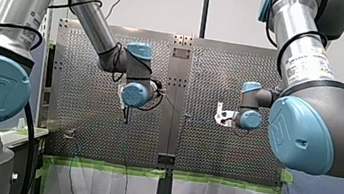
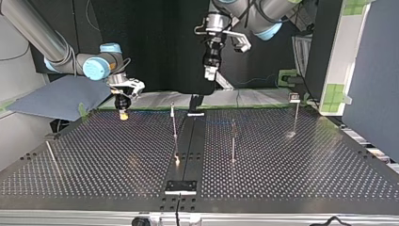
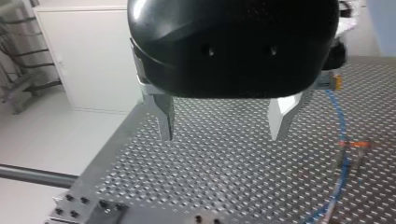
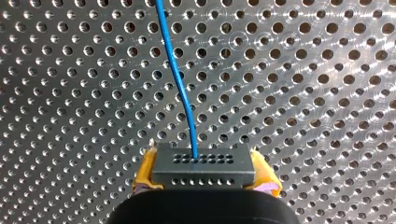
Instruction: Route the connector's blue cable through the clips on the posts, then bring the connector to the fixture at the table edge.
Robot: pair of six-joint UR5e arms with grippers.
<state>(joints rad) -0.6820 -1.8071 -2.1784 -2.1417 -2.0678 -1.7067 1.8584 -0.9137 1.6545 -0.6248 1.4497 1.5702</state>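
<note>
In the right wrist view my right gripper [image 4: 204, 181] is shut on the grey connector [image 4: 202, 163], its yellow pads [image 4: 144, 173] pressing both sides. The blue cable [image 4: 180, 74] leaves the connector's face and runs ahead over the perforated table. The top view shows that gripper [image 2: 123, 113] low over the table at the far left. My left gripper [image 3: 222, 137] hangs open with nothing between its metal fingers [image 3: 165, 122], high above the table [image 2: 210, 75]. Beside it the blue cable [image 3: 343, 140] passes an orange clip [image 3: 357, 145].
Thin posts stand on the perforated table: one near the middle [image 2: 174, 125], one right of it [image 2: 233, 141], one at the far right [image 2: 295, 115]. A leaning rod [image 2: 51, 155] sits at the left. A black fixture plate [image 2: 180, 186] lies at the near edge.
</note>
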